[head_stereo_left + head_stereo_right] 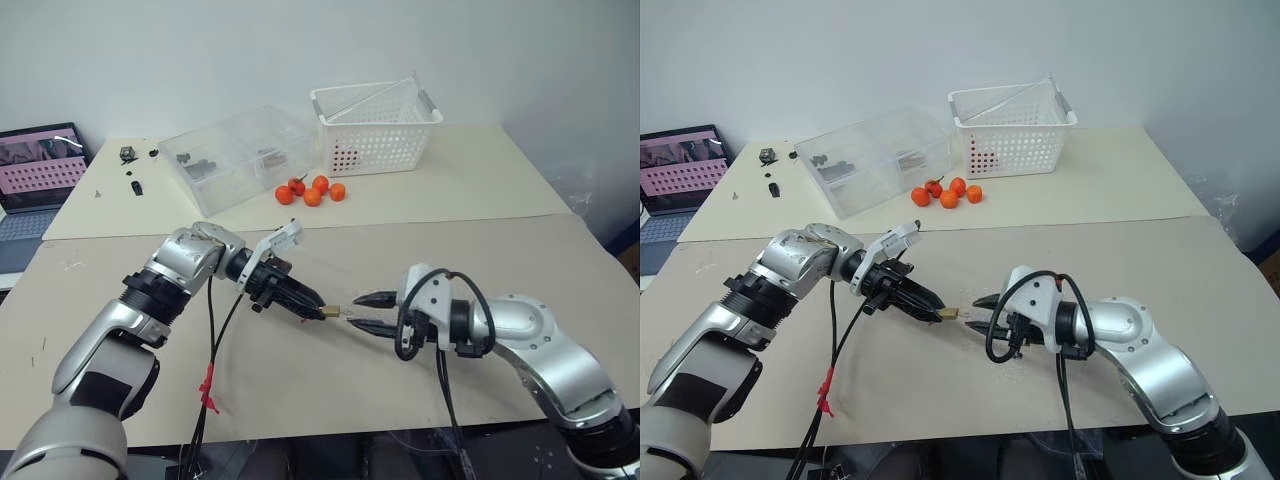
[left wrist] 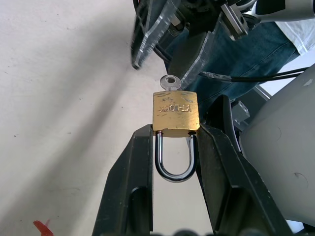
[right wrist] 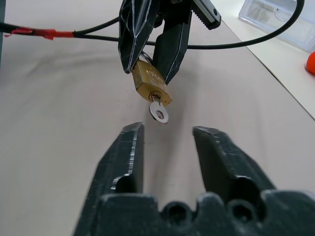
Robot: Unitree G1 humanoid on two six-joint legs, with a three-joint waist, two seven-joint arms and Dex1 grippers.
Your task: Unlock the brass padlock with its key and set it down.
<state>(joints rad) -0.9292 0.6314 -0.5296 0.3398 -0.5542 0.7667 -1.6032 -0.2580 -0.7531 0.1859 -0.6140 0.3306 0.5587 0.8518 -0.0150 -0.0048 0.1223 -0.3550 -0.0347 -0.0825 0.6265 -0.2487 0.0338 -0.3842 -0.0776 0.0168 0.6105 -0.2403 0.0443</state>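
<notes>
One brass padlock [image 2: 175,112], pinched by the left gripper [image 1: 318,309]; one key [image 3: 158,111] seated in it. Right gripper [image 3: 167,140] parted, empty, just beside the key. Five oranges [image 1: 312,191] near the table's [image 1: 480,170] far edge.

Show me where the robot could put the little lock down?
The left gripper holds the padlock above bare tan table. That patch near the front edge is free. It is crowded at the back, around the oranges, clear box and white basket.
</notes>
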